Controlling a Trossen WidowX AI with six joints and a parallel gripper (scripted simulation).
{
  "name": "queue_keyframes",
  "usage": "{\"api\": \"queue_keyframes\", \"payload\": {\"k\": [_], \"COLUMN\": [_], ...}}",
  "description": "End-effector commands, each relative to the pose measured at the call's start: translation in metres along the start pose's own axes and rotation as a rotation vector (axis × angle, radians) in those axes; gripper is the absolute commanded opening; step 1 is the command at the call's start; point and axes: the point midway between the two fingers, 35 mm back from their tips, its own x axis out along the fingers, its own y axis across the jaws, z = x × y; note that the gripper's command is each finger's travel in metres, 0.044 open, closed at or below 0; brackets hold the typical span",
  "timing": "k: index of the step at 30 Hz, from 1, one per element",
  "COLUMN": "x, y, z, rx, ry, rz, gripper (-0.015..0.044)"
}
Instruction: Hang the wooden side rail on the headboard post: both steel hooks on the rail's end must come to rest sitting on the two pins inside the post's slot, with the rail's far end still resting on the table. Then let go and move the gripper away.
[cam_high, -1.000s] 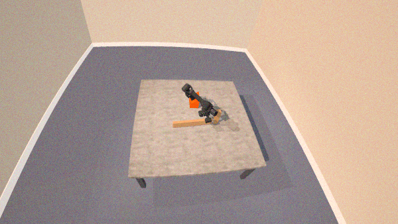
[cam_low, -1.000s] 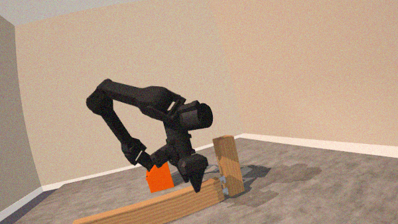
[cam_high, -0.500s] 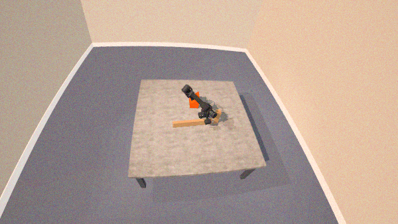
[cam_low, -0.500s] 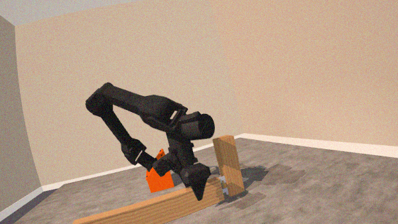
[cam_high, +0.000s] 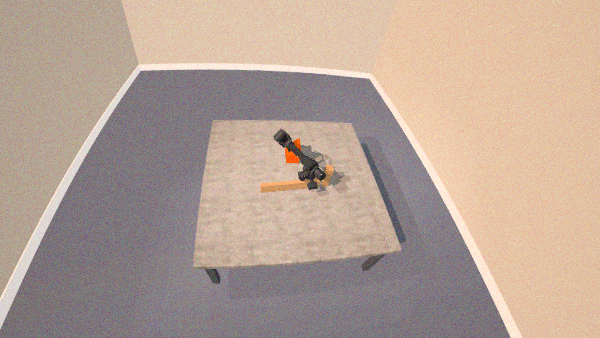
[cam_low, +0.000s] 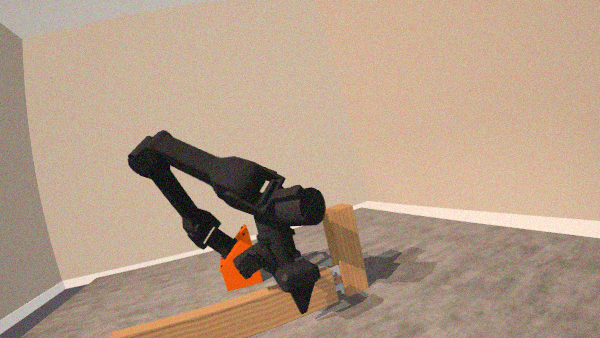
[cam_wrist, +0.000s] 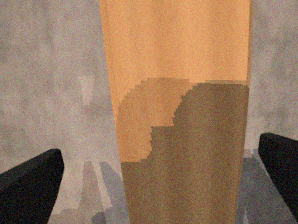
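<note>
Gripper (cam_high: 312, 186) (cam_low: 303, 307) (cam_wrist: 161, 151): spread, with nothing pinched; we see its fingers pointing down near the rail's post-side end, one on each side of the wood in the wrist view.
Side rail (cam_high: 284, 187) (cam_low: 220, 315) (cam_wrist: 180, 40): lengthwise along the table (cam_high: 250, 225) (cam_low: 475, 280) (cam_wrist: 45, 60), its far end pointing away from the post; we see its wood pass between the spread fingers.
Headboard post (cam_high: 328, 175) (cam_low: 346, 250): upright on the table, just beyond the rail's near end.
Steel fittings (cam_low: 340, 286): visible in the narrow space between rail and post; we cannot tell whether the hooks sit on the pins.
Arm (cam_high: 300, 155) (cam_low: 200, 162): bent, reaching over toward the rail.
Orange part (cam_high: 291, 156) (cam_low: 242, 270): beside the arm's lower section, apart from the rail in our top view.
Shadow: across the rail's upper face in our wrist view.
</note>
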Motion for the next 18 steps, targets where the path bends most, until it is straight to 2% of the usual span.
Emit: {"api": "queue_keyframes", "payload": {"k": [1, 3, 16, 18], "x": [0.0067, 0.0067, 0.0067, 0.0067], "y": [-0.0028, -0.0028, -0.0028, -0.0028], "z": [0.0015, 0.0015, 0.0015, 0.0015], "rx": [-0.006, -0.006, -0.006, -0.006], "ry": [-0.007, -0.007, -0.007, -0.007], "rz": [-0.007, -0.007, -0.007, -0.007], "gripper": [0.044, 0.044, 0.0099, 0.0085]}}
